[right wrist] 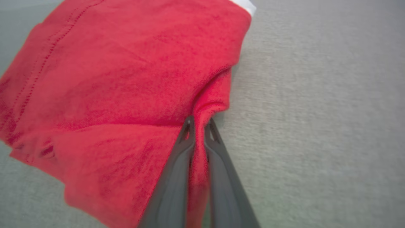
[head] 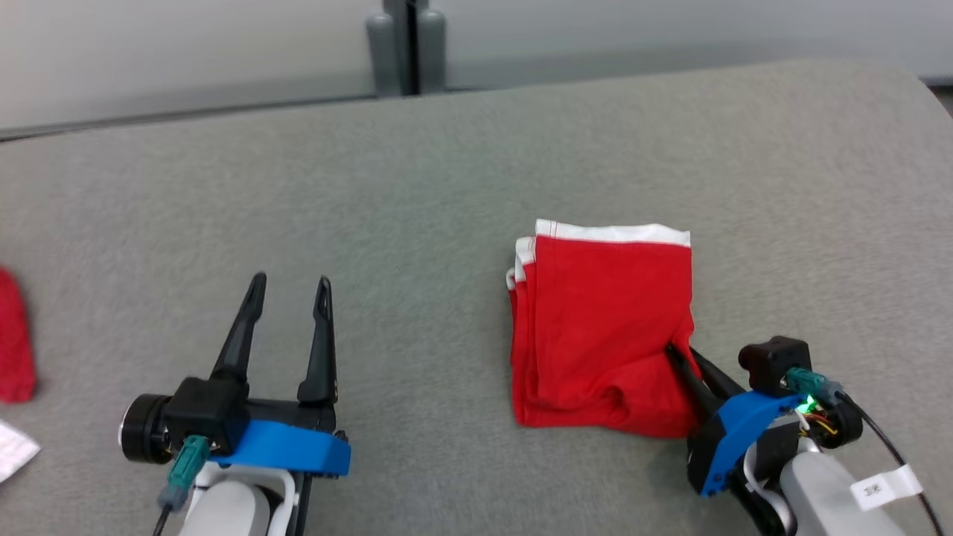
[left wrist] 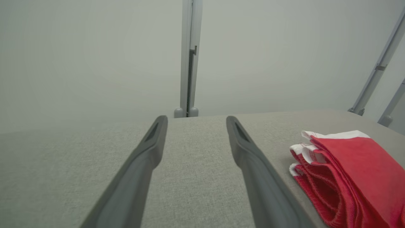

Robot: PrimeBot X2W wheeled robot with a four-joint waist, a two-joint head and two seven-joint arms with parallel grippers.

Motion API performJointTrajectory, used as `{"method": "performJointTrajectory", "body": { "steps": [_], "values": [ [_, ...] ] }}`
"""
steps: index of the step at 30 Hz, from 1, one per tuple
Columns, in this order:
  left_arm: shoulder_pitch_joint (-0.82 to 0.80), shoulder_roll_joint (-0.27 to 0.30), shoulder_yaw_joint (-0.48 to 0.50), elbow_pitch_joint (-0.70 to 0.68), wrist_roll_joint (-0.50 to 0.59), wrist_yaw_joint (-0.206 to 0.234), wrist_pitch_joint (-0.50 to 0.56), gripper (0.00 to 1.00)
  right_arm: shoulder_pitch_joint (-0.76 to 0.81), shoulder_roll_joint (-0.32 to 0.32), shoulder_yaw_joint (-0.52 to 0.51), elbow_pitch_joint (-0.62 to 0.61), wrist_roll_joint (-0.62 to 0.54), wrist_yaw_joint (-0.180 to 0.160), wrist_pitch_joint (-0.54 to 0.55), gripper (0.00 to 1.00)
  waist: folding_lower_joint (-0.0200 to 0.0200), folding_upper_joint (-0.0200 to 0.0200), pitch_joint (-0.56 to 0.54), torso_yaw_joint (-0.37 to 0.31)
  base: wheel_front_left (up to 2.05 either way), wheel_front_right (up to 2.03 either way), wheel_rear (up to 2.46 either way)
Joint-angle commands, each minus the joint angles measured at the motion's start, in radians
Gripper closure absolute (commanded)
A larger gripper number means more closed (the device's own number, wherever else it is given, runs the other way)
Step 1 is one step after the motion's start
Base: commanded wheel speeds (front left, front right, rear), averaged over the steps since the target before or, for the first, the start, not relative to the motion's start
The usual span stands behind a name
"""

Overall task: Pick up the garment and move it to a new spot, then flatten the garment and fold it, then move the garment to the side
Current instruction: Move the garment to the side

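A folded red garment (head: pixel 603 327) lies on the grey cloth tabletop (head: pixel 447 171), right of the middle and just ahead of the right arm. It is a soft knit stacked in several layers. A white band runs along its far edge, and the layered edges with white trim show at its far left corner. The top face is mostly smooth, with stitched seams near one side, and the near edge bulges a little.

The right gripper (right wrist: pixel 199 122) is clamped on the garment at its near right edge. Its two long dark fingers are pressed almost together with a raised ridge of red cloth pinched between them. A blue plastic bracket (head: pixel 744 424) wraps that wrist, a small green light (head: pixel 805 406) glows beside it, and a white label (head: pixel 886 487) hangs from a black cable.

The left gripper (head: pixel 291 280) is low over bare tabletop, well to the left of the garment. Its matte tapered fingers are spread apart with nothing between them.

The tabletop has a fine woven texture and a rounded far right corner. At the left edge sit a bit of red cloth (head: pixel 15 339) and a scrap of white paper (head: pixel 15 450). A grey post (head: pixel 407 45) stands behind the far edge.
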Motion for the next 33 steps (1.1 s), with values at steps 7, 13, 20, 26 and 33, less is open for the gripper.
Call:
{"method": "performJointTrajectory", "body": {
  "steps": [7, 13, 20, 26, 33],
  "values": [
    [-0.051, 0.040, -0.012, -0.035, 0.031, -0.017, 0.011, 0.00, -0.094, -0.068, -0.001, 0.034, 0.045, 0.000, -0.025, 1.00, 0.0001, -0.0002, 0.033, -0.164, 0.00, 0.00, 0.00],
    [-0.120, 0.056, -0.032, -0.063, 0.048, -0.034, 0.035, 0.00, -0.232, -0.120, -0.025, 0.132, 0.063, 0.000, -0.059, 1.00, 0.0001, -0.0002, 0.110, -0.184, 0.00, 0.00, 0.00],
    [-0.190, 0.067, -0.054, -0.089, 0.067, -0.052, 0.049, 0.00, -0.398, -0.187, -0.116, 0.288, 0.025, 0.000, -0.109, 1.00, 0.0001, -0.0002, 0.207, -0.151, 0.00, 0.00, 0.00],
    [-0.228, 0.074, -0.070, -0.091, 0.079, -0.061, 0.052, 0.00, -0.492, -0.215, -0.187, 0.397, -0.040, 0.000, -0.143, 1.00, 0.0001, -0.0002, 0.257, -0.136, 0.00, 0.00, 0.00],
    [-0.252, 0.076, -0.079, -0.080, 0.076, -0.067, 0.044, 0.00, -0.548, -0.220, -0.274, 0.489, -0.136, 0.000, -0.194, 0.75, 0.0001, -0.0002, 0.271, -0.124, 0.00, 0.00, 0.00]
  ]
}}
